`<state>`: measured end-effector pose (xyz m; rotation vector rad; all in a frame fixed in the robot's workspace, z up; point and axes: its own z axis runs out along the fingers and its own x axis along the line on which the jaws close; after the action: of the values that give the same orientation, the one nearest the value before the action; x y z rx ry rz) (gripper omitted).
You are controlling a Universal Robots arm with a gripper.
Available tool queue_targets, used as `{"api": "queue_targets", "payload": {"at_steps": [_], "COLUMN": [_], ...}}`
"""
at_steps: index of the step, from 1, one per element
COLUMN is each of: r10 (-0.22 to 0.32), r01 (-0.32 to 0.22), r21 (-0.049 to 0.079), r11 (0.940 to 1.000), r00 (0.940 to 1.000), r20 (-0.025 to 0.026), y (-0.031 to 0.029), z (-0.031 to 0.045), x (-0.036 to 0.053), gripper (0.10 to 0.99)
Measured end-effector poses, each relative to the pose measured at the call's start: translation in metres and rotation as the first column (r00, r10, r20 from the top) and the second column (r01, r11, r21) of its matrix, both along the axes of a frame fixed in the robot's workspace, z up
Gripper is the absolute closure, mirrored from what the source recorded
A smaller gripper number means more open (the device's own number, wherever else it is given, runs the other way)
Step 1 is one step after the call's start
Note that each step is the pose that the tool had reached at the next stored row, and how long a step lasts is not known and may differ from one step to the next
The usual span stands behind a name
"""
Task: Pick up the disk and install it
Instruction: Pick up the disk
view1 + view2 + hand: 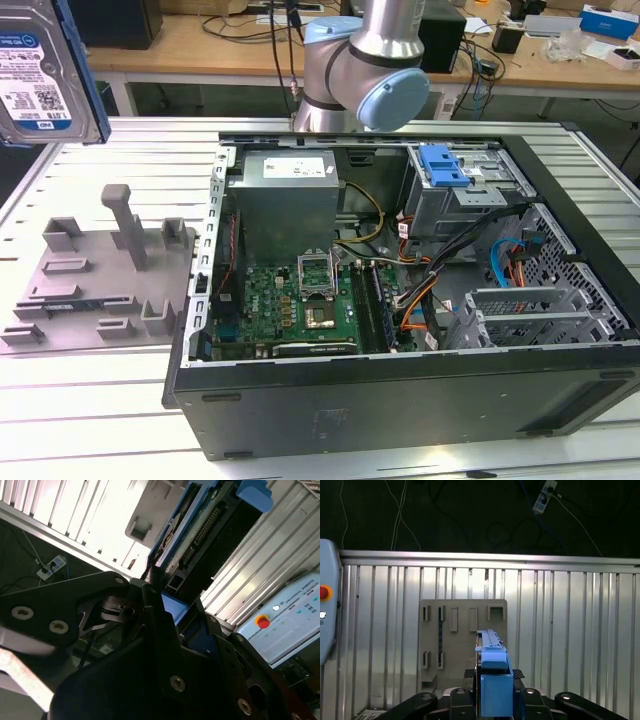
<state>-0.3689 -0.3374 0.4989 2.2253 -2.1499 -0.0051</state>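
Grasping the disk (45,70) in the claw (496,700), clenched on the blue caddy (495,662) from both sides in the first wrist view. Held up in the air at the exterior view's far upper left, close to that camera, white-and-blue label facing it, blue caddy frame along the edge toward the exterior view's right. Clear of the counter (90,400), well apart from the open computer case (400,400) and off to the exterior view's left of it. Not yet installed. Edge-on in the first wrist view, with the grey holder plate (462,630) on the slatted counter seen past it. In the second wrist view, showing the connector edge (200,535), with black fingers (159,615) pressed against the caddy. On the counter, lying on its side with the open side up: the case, holding a green motherboard (300,300), a grey power supply (290,195) and a silver drive cage (470,205). Atop the cage, a blue latch piece (445,165). Near the cage, orange and blue cables (497,262). Just beside the case at the exterior view's left, the same holder plate (90,280), flat on the counter, with upright posts and slots. Behind the case, the grey-and-blue joints of the arm (330,60). Near the holder plate in the first wrist view, a pendant (327,600) with a red button (323,592). Far back in the exterior view, a wooden counter (200,50) with cables and boxes.
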Motion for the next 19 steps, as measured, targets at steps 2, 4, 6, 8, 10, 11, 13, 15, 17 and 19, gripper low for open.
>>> {"api": "queue_targets", "payload": {"at_steps": [2,4,6,8,10,11,13,15,17,19], "r10": [0.000,0.000,0.000,0.000,0.000,0.000,0.000,0.000,0.000,0.000], "r01": [0.000,0.000,0.000,0.000,0.000,0.000,0.000,0.000,0.000,0.000], "r21": [0.000,0.000,0.000,0.000,0.001,0.001,0.001,0.001,0.001,0.002], "r11": [1.0000,1.0000,1.0000,1.0000,1.0000,1.0000,1.0000,1.0000,1.0000,1.0000], "r00": [1.0000,1.0000,1.0000,1.0000,1.0000,1.0000,1.0000,1.0000,1.0000,1.0000], "r20": [0.0001,-0.0002,-0.0001,-0.0002,-0.0001,-0.0001,-0.0002,-0.0002,-0.0004,-0.0008], "y": [-0.0067,-0.0122,-0.0193,-0.0255,-0.0325,-0.0352,-0.0422,-0.0481,-0.0529,-0.0592], "z": [0.0008,0.0016,0.0021,0.0025,0.0028,0.0029,0.0032,0.0033,0.0034,0.0034], "x": [0.0071,0.0123,0.0180,0.0225,0.0274,0.0297,0.0368,0.0429,0.0484,0.0559], "gripper": [0.718,0.718,0.718,0.718,0.718,0.718,0.718,0.718,0.718,0.718]}}
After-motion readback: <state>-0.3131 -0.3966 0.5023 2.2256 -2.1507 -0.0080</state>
